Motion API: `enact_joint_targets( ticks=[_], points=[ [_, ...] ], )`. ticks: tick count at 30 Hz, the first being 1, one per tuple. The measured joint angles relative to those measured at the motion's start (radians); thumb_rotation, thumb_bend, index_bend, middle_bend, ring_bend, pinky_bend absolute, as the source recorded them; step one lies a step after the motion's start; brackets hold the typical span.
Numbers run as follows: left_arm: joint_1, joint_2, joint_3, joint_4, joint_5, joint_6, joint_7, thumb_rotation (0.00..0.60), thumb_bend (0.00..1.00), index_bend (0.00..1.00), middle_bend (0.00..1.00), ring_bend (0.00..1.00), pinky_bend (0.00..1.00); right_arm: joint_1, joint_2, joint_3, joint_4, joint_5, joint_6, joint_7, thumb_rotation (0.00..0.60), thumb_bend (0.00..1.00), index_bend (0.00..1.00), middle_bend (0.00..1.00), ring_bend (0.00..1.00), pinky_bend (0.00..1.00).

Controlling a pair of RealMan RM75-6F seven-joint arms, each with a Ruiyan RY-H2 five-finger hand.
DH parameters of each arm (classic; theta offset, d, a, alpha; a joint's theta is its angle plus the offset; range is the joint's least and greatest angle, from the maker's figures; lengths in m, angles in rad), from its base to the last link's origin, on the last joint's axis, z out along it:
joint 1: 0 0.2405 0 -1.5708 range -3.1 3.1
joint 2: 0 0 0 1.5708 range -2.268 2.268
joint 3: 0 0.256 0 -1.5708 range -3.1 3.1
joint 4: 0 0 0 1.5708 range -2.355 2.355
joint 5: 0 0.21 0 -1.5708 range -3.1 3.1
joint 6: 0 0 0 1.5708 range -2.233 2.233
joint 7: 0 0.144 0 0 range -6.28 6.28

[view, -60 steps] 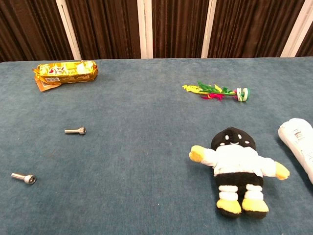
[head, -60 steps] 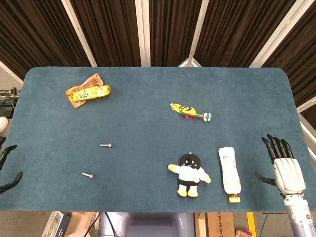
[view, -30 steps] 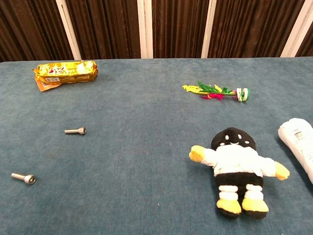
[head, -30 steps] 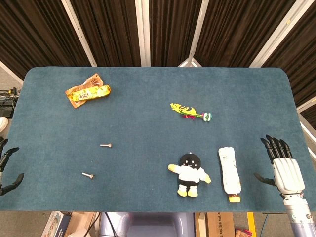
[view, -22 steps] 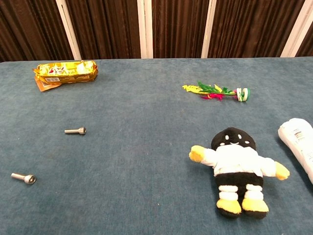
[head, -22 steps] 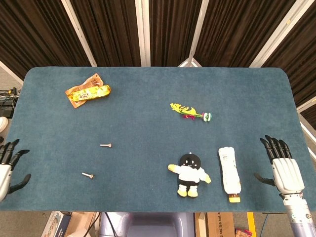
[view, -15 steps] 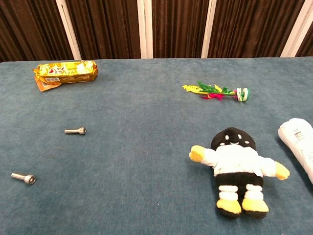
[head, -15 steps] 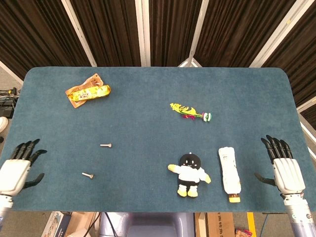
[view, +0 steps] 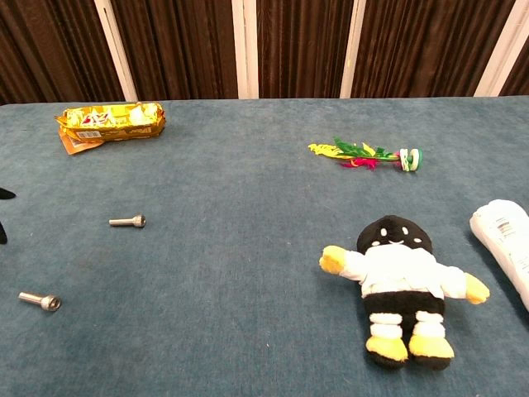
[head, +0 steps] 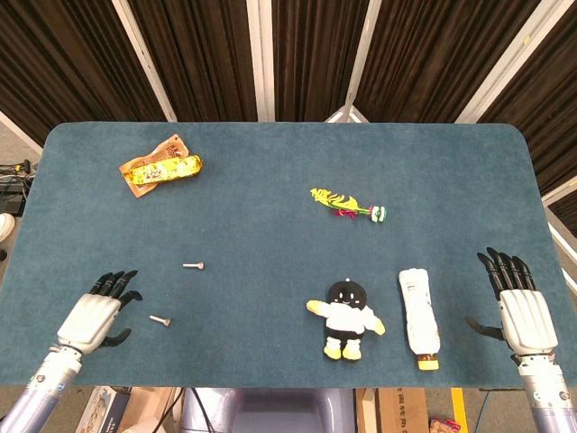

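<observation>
My left hand (head: 93, 316) hovers open over the table's front left, fingers spread, just left of a small metal bolt (head: 160, 319) (view: 40, 301). Only dark fingertips (view: 3, 195) of that hand show at the chest view's left edge. A second bolt (head: 192, 266) (view: 127, 221) lies further in. My right hand (head: 520, 309) is open at the front right edge, holding nothing, right of a white bottle (head: 419, 310) (view: 506, 242) lying on its side. A black and white plush toy (head: 346, 317) (view: 399, 283) lies left of the bottle.
A yellow snack packet (head: 162, 169) (view: 111, 121) lies at the back left. A feathered toy with a green and white end (head: 347, 204) (view: 367, 155) lies at centre right. The blue felt table (head: 270, 225) ends near both hands at the front.
My left hand has come in from the left table edge rightward over the felt, toward the nearer bolt. The right hand has barely shifted. The objects have not moved.
</observation>
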Motion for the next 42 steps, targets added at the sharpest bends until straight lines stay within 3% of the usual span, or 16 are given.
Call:
enact_joint_targets(
  ticks=[19, 42],
  points=[
    [-0.032, -0.156, 0.001, 0.126, -0.027, 0.002, 0.086, 0.6, 0.44, 0.4, 0.01, 0.0, 0.0, 0.001, 0.0, 0.006, 0.007, 0.015, -0.007, 0.009, 0.6, 0.11, 0.08, 0.07, 0.01, 0.0],
    [-0.057, -0.215, 0.023, 0.189, -0.014, 0.004, 0.126, 0.6, 0.44, 0.42, 0.01, 0.0, 0.0, 0.003, -0.003, 0.009, 0.011, 0.03, -0.02, 0.0, 0.6, 0.11, 0.08, 0.07, 0.01, 0.0]
  ],
)
